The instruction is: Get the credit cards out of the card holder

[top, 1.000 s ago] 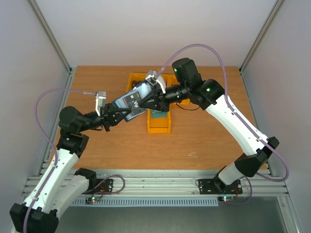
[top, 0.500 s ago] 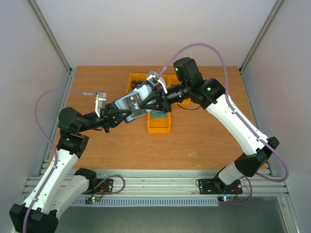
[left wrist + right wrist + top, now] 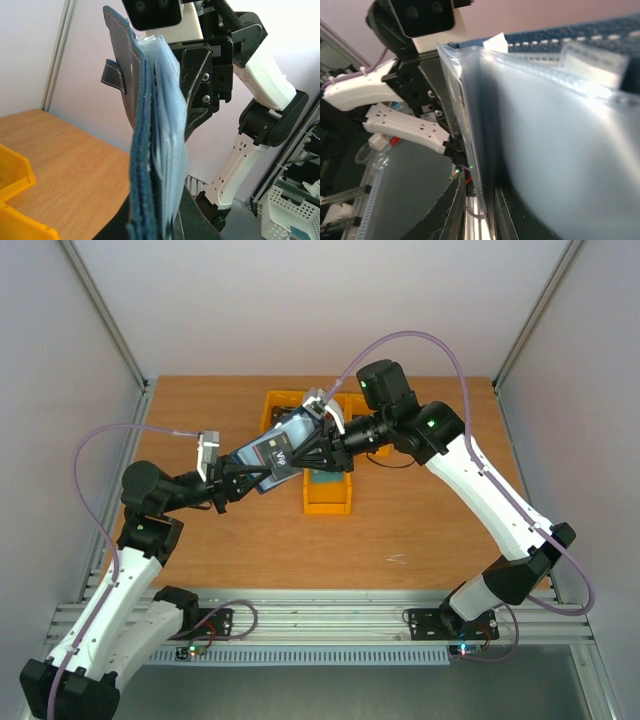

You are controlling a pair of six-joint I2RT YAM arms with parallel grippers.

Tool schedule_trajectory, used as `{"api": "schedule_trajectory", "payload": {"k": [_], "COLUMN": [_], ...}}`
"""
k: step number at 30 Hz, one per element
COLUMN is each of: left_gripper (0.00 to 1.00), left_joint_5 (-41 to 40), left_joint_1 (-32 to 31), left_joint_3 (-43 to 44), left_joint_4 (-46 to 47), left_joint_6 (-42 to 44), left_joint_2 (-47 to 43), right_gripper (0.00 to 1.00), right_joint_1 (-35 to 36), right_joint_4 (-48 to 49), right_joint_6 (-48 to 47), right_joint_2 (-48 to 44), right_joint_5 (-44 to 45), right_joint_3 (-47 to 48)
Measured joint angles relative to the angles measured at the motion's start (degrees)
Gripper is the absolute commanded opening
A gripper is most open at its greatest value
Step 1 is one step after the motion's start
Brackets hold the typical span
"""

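The card holder [image 3: 262, 452] hangs open above the table between both arms, with a dark credit card lettered "VIP" [image 3: 281, 454] showing in it. My left gripper [image 3: 250, 476] is shut on the holder's lower end. In the left wrist view the holder is edge-on: navy cover [image 3: 139, 160] and pale clear sleeves [image 3: 167, 115] rise from my left gripper [image 3: 155, 222]. My right gripper [image 3: 303, 448] is at the holder's far edge. In the right wrist view its jaws [image 3: 477, 215] stand slightly apart around a clear sleeve's edge [image 3: 470, 145], with a gap on the left side.
Yellow bins [image 3: 328, 496] stand on the wooden table [image 3: 420, 510] under and behind the held holder, one with a teal item inside. A bin corner [image 3: 15, 175] shows in the left wrist view. Grey walls enclose the table on three sides.
Hardly anything has moved. The right gripper's fingers have shifted slightly at the holder's edge, and the left gripper still holds the holder in the same place.
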Motion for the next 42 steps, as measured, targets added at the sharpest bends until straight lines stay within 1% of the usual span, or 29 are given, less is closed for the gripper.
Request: {"api": "schedule_trajectory", "payload": {"k": [7, 15, 21, 30, 33, 35, 39, 42], "left_gripper": [0.00, 0.00, 0.00, 0.00, 0.00, 0.00, 0.00, 0.00], "left_joint_5": [-0.83, -1.18, -1.44, -2.21, -2.34, -2.54, -2.80, -2.71], "left_joint_1": [0.00, 0.00, 0.00, 0.11, 0.11, 0.11, 0.17, 0.50], "left_joint_3": [-0.28, -0.28, -0.28, -0.28, -0.28, -0.28, -0.28, -0.31], "left_joint_4": [-0.39, -0.52, -1.14, -2.69, -2.71, -2.69, -2.56, -2.51], "left_joint_6": [0.00, 0.00, 0.00, 0.00, 0.02, 0.00, 0.02, 0.09], "left_joint_2": [0.04, 0.72, 0.85, 1.11, 1.11, 1.11, 1.09, 0.90], "right_gripper": [0.15, 0.15, 0.11, 0.18, 0.18, 0.15, 0.02, 0.01], "right_joint_1": [-0.09, 0.72, 2.03, 4.72, 5.57, 5.77, 5.68, 4.92], "right_joint_4": [-0.44, -0.17, -0.11, 0.07, 1.05, 1.64, 2.51, 2.62], "right_joint_6": [-0.31, -0.39, -0.87, -1.62, -1.57, -1.36, -0.55, 0.52], "right_joint_2": [-2.16, -2.91, -2.91, -2.82, -2.49, -2.19, -1.92, -1.95], "right_joint_5": [7.87, 12.24, 15.93, 22.27, 22.53, 22.08, 20.39, 17.18], "right_joint_3": [-1.55, -2.45, -2.45, -2.45, -2.45, -2.45, -2.45, -2.45]}}
